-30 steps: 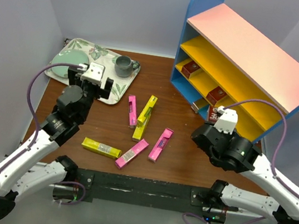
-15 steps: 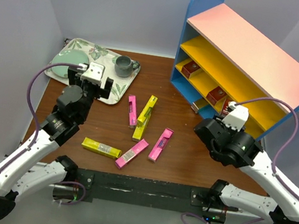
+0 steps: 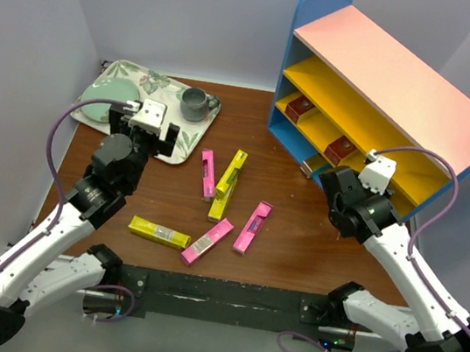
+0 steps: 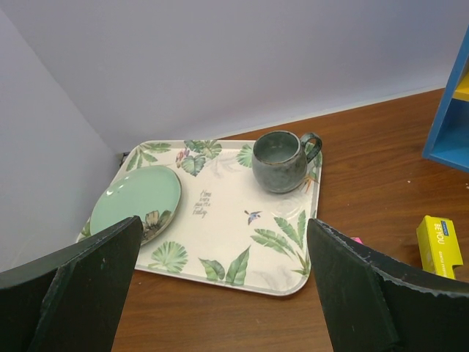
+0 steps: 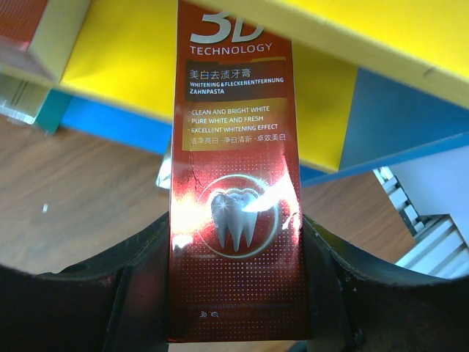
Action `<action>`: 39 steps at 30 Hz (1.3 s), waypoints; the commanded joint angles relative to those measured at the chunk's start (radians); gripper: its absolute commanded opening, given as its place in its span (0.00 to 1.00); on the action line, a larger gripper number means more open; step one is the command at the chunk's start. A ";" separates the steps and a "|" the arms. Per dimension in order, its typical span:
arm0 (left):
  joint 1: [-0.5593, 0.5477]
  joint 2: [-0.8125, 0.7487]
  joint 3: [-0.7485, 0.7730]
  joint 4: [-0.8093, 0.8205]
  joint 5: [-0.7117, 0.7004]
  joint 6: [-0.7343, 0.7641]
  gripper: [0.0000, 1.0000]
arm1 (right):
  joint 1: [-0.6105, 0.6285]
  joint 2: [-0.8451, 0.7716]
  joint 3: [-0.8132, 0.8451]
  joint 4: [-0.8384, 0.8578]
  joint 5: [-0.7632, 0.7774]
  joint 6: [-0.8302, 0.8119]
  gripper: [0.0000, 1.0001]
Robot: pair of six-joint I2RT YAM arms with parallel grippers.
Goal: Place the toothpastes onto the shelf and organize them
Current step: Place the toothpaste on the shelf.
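Observation:
My right gripper (image 3: 366,176) is shut on a dark red toothpaste carton (image 5: 233,176), its far end at the front edge of a yellow board of the shelf (image 5: 220,66). The wrist mostly hides this carton in the top view. The shelf (image 3: 390,84) stands at the back right and holds two dark red cartons (image 3: 299,109) (image 3: 340,149). Pink cartons (image 3: 207,174) (image 3: 253,227) (image 3: 207,241) and yellow cartons (image 3: 231,173) (image 3: 158,233) lie on the table's middle. My left gripper (image 3: 147,123) is open and empty, hovering at the floral tray's near edge (image 4: 242,282).
The floral tray (image 3: 173,145) at the back left holds a green plate (image 4: 139,202) and a grey mug (image 4: 282,160). A silvery-teal carton (image 3: 312,165) lies at the shelf's foot. A yellow carton end (image 4: 440,246) shows at the right of the left wrist view.
My right arm has moved right and toward the back, carrying the dark red carton from beside the shelf's foot to the lower shelf board. The left arm has not moved.

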 commanded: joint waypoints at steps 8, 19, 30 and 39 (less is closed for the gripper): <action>0.005 0.004 -0.008 0.046 0.017 -0.014 1.00 | -0.214 0.045 -0.084 0.439 0.043 -0.210 0.03; 0.007 0.013 -0.012 0.046 0.038 -0.011 1.00 | -0.303 0.045 -0.214 0.664 0.034 -0.279 0.27; 0.007 0.024 -0.012 0.044 0.049 -0.012 1.00 | -0.326 -0.005 -0.254 0.681 0.002 -0.283 0.78; 0.007 0.022 -0.009 0.038 0.060 -0.012 1.00 | -0.326 -0.145 -0.168 0.527 -0.141 -0.295 0.98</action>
